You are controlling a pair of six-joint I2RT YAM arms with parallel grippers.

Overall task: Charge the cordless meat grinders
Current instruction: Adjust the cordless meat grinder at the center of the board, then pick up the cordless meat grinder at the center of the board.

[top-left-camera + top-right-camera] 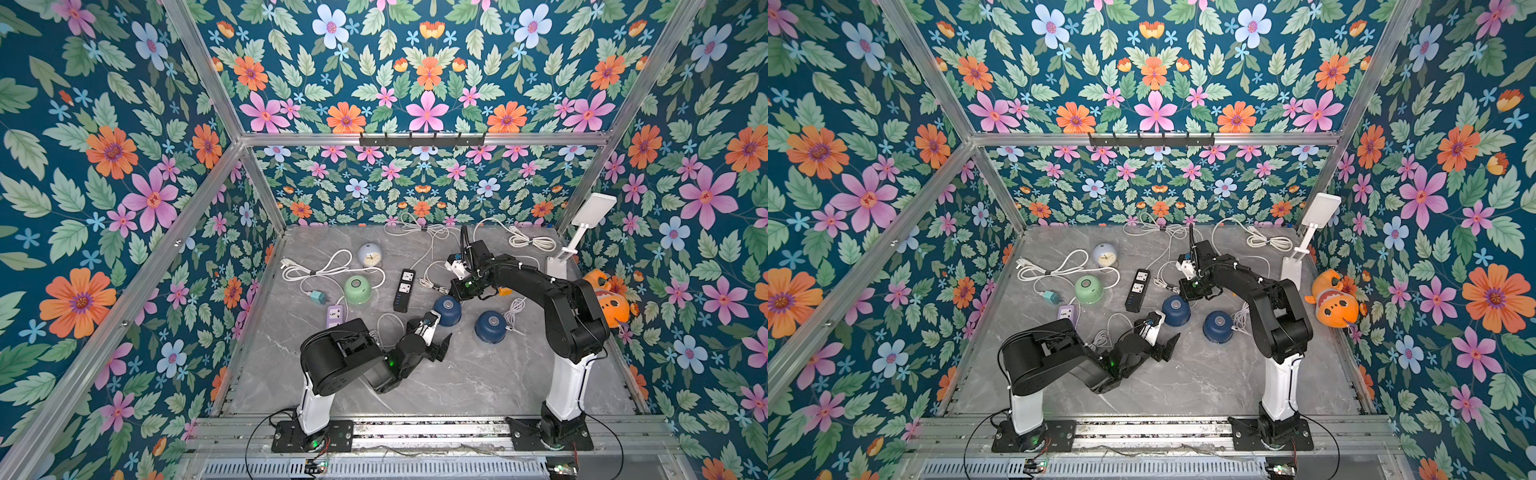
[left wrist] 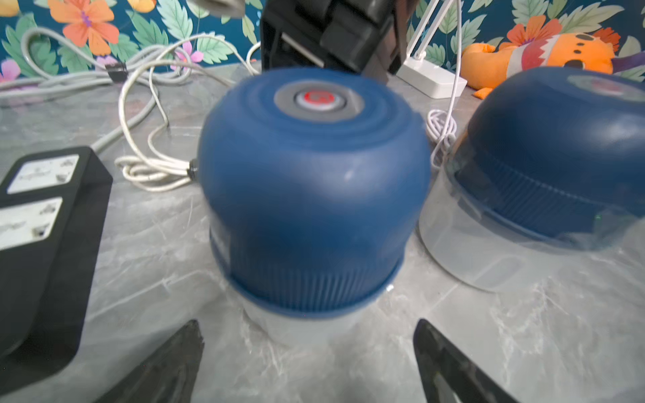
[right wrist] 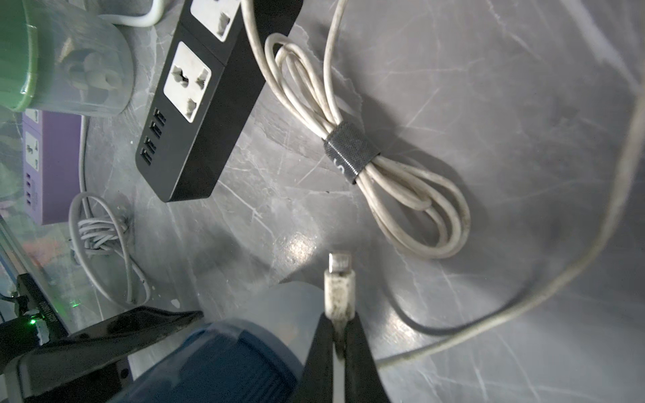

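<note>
Left fingers [image 2: 167, 366] gape wide, clear of the navy grinder [image 2: 314, 195]; right fingers [image 3: 323, 356] pinch a plug [image 3: 339, 289].

White plug [image 3: 339, 289], perhaps USB-C, between fingers [image 3: 321, 352]

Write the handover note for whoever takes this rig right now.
Left gripper: open, empty, facing the middle navy grinder.
Right gripper: shut on a white cable plug, beside that same grinder.
The outer navy grinder stands next to it. The mint green grinder is across the black power strip.
Done: plug in grip. Only the outer navy grinder visibly has a cable in it.
Left: seat this plug, then cable the mint green one.
</note>
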